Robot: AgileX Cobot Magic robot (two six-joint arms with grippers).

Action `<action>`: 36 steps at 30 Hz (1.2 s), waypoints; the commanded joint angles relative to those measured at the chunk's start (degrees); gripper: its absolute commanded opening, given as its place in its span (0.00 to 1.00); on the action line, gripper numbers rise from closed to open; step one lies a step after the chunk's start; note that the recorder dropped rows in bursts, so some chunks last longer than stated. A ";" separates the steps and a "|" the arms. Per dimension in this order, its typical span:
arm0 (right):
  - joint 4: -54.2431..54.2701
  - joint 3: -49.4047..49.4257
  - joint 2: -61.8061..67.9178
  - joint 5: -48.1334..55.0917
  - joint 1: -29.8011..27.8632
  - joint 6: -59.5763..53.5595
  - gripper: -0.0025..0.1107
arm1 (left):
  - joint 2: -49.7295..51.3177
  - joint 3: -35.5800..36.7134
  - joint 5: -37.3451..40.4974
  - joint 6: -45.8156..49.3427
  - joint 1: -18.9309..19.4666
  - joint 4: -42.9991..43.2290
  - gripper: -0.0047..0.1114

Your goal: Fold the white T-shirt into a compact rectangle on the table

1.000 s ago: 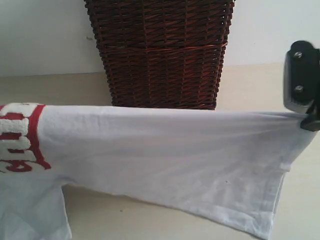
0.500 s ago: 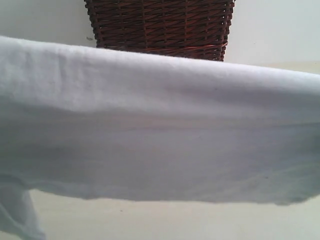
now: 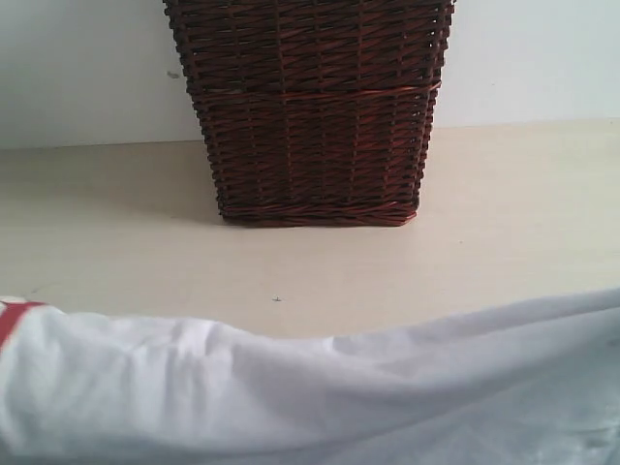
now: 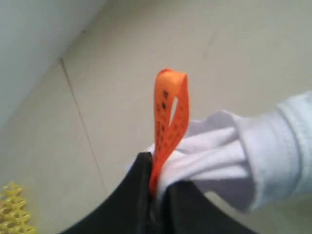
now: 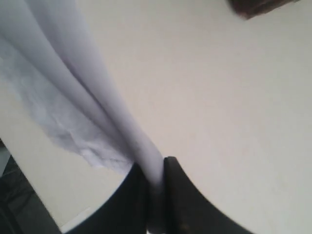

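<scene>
Nearest the exterior camera, the white short-sleeved cotton T-shirt [image 3: 320,387] stretches as a sagging band along the whole bottom edge with a sliver of red print at its left end. Beyond it, open pale beige table [image 3: 504,223] runs back to the dark brown wicker basket [image 3: 310,116] by the wall. Only the wrist views show the arms' ends: the left gripper [image 4: 157,187] has its black jaws pinched tight on the bunched collar beside the upright orange neck-tag loop [image 4: 169,114], and the right gripper [image 5: 154,185] is clamped on a hanging fold of the shirt, with tabletop beyond it.
</scene>
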 commanded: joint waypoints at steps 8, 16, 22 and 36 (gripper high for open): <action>-5.42 4.34 33.76 -39.92 -0.33 3.62 0.02 | 25.51 14.11 -38.07 -13.14 0.08 14.93 0.05; -9.99 2.53 44.92 -61.11 -0.43 7.95 0.27 | 41.38 13.99 -52.05 -39.33 3.60 41.07 0.51; -9.31 0.11 46.48 -72.07 -4.55 21.02 0.33 | 48.49 11.36 -52.95 -58.15 12.28 51.05 0.31; 17.38 -7.64 41.32 -33.55 -6.90 13.85 0.02 | 40.47 11.17 -28.98 10.59 -8.79 -30.80 0.04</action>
